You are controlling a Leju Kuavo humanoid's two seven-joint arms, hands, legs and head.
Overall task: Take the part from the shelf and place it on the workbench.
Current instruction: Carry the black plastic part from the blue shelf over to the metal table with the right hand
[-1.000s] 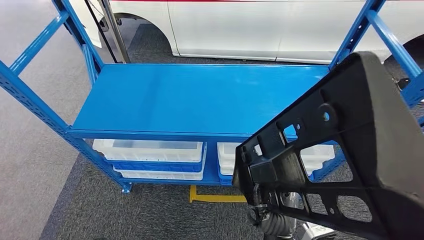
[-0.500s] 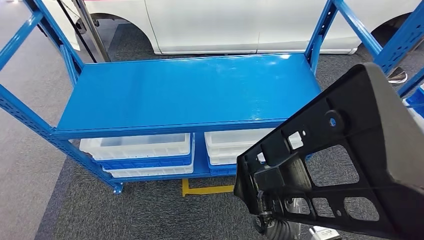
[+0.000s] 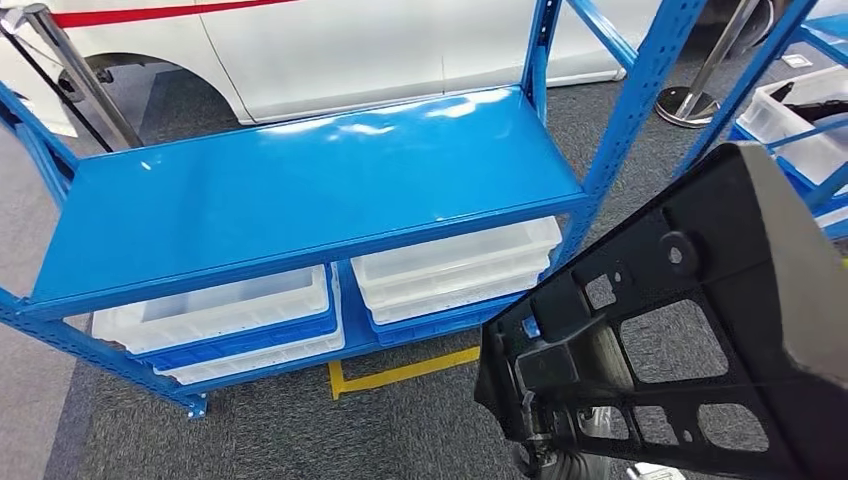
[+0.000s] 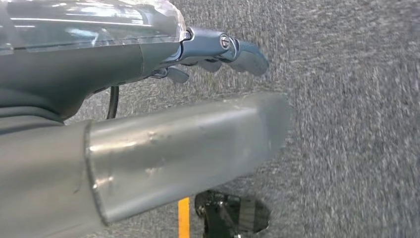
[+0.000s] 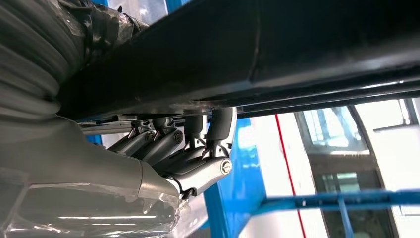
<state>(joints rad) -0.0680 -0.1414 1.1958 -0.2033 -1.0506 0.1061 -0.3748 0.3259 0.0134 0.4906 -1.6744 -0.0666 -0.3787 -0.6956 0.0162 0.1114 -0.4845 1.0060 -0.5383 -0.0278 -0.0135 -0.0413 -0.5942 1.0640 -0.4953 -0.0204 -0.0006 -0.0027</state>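
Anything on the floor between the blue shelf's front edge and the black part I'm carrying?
Bare grey carpet, apart from a yellow floor marking, in the head view, between the shelf and the part.

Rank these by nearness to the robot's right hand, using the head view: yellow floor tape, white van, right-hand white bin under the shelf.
1. Yellow floor tape, on the carpet before the shelf.
2. Right-hand white bin, under the shelf.
3. White van, behind the shelf.

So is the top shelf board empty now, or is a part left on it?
Empty: the blue shelf board is bare. The black part is off it, gripped by the right hand.
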